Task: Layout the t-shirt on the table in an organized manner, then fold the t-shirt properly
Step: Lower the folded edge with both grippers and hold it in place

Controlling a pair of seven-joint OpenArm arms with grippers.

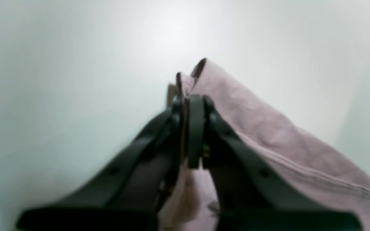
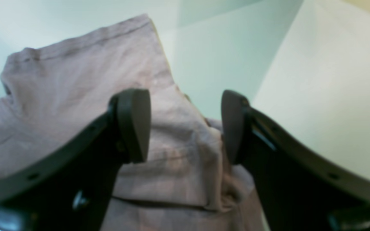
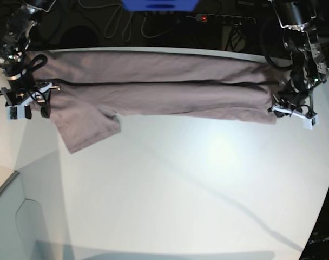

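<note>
The shirt (image 3: 159, 89) is lying stretched across the far part of the worktop (image 3: 197, 184) in a long band folded lengthwise, one sleeve sticking out toward the near side at the end by the right arm. The left gripper (image 1: 189, 102) is pinching the shirt's edge, its jaws closed tight on the cloth. The right gripper (image 2: 185, 125) is hovering over the bunched cloth at the other end, its jaws standing wide and gripping nothing.

Matte black curved fingers with small screw holes on the left gripper (image 1: 189, 134); the right gripper (image 2: 185, 126) carries rounded dark-grey pads (image 2: 136, 123).
</note>
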